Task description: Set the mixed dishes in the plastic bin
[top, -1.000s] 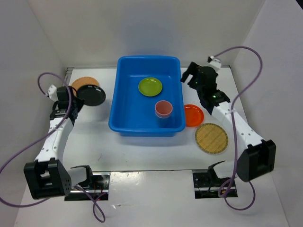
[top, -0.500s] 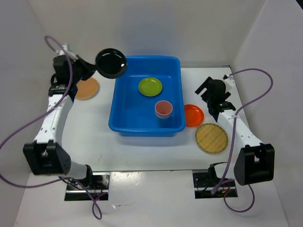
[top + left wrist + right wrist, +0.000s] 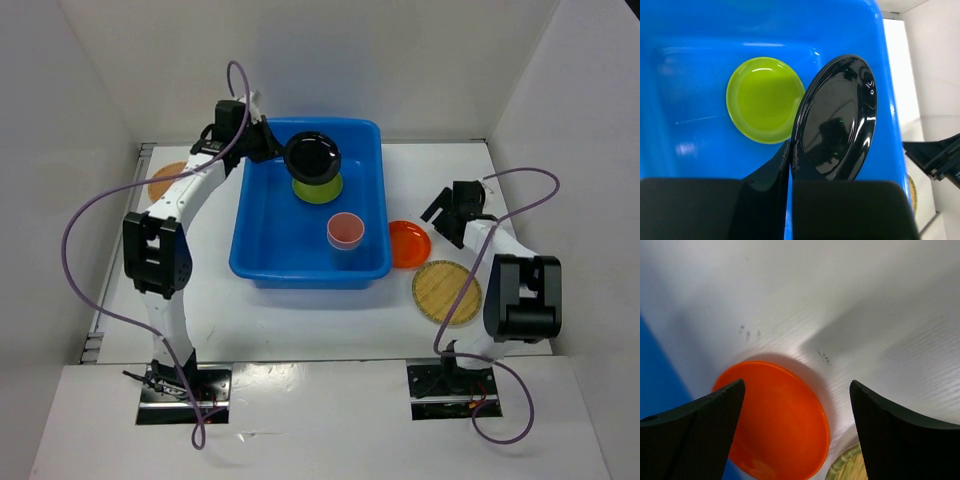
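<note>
Glossy black round plate (image 3: 837,120) hangs tilted on edge over the large blue rectangular plastic bin (image 3: 262,215), which sits mid-table toward the far edge. The left gripper (image 3: 791,150) pinches the plate's rim. Below it in the bin lie a lime-green plate (image 3: 762,100) and a pink cup (image 3: 345,230). The right gripper (image 3: 797,385), fingers spread and holding nothing, hovers over a small orange plate (image 3: 782,415) toward the right edge. A tan woven-look plate (image 3: 447,291) lies just beside the orange one.

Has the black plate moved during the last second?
Yes. The black plate went rightward from left of the blue bin to above its far end, over the green plate.
</note>
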`<state>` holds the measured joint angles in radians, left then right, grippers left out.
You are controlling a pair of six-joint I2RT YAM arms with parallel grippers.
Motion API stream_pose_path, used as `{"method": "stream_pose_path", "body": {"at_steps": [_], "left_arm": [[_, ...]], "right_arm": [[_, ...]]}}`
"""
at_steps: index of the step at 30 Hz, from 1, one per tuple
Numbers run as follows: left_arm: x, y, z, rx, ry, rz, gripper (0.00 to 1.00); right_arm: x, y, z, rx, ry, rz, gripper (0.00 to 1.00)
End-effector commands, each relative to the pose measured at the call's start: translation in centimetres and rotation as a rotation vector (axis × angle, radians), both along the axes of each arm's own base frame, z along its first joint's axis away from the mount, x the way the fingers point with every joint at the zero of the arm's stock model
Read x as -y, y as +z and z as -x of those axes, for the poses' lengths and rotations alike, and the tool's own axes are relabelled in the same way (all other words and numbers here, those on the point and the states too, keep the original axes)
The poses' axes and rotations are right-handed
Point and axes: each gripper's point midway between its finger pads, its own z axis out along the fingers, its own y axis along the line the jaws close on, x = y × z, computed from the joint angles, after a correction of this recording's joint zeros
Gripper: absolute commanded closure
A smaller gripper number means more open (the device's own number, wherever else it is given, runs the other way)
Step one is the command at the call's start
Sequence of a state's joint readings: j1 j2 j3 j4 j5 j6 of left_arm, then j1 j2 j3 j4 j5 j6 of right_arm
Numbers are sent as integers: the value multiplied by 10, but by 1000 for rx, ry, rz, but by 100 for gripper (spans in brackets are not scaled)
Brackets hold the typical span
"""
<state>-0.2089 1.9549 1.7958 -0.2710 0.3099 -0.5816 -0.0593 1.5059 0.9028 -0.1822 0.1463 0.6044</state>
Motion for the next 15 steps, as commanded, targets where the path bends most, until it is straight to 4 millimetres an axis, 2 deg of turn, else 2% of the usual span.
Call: {"method": "stream_pose_path", "body": {"at_steps": [1, 3, 4, 7, 9, 10, 11, 12, 14, 15], "left_arm": [[2, -19, -16, -20, 17, -24, 100], [9, -35, -19, -51, 10, -24, 100], [8, -41, -21, -59, 18, -30, 100], [7, -52, -23, -76, 23, -48, 100], [5, -67, -26, -100, 31, -59, 100], [5, -67, -26, -101, 31, -59, 100], [6, -81, -27, -124, 31, -65, 100], [6, -77, -29, -115, 31, -63, 100], [10, -95, -30, -147, 29, -77, 100], [10, -94, -33, -150, 43, -76, 100]], "right_arm": [[-14, -30, 2, -66, 132, -49, 11], [-16, -33, 3, -75, 147, -53, 11], [-16, -40, 7, -95, 147, -56, 15], [-15, -39, 5, -87, 155, -47, 18], [-20, -39, 5, -85, 182, -62, 19], [-20, -42, 6, -94, 181, -64, 23], [-22, -45, 9, -103, 197, -67, 26], [-22, -45, 9, -103, 197, -67, 27], [-22, -49, 10, -112, 197, -69, 31], [-22, -49, 10, -112, 197, -69, 33]]}}
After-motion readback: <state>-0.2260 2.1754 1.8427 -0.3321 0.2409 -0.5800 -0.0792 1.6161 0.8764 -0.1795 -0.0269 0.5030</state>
